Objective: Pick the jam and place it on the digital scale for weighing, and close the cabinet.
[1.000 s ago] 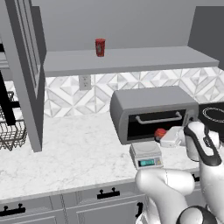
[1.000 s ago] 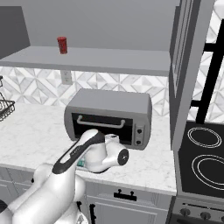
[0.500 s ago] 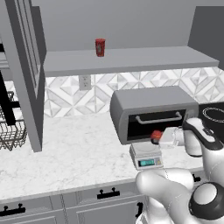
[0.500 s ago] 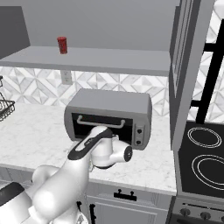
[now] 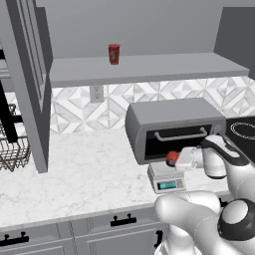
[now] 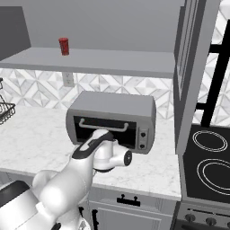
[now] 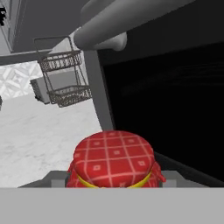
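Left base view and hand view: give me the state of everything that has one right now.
Small red jam jar with checked cloth lid: held above the scale.
Two-finger gripper: shut on the jar.
White-grey digital scale: platform bare, teal display lit.
Grey wall cabinet door: open.
Grey toaster oven: door shut.

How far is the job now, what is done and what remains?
Done: the jam is picked. In hand: the gripper holds it just above the digital scale; whether it touches is unclear. Left: release it, then close the cabinet, whose door stands open.
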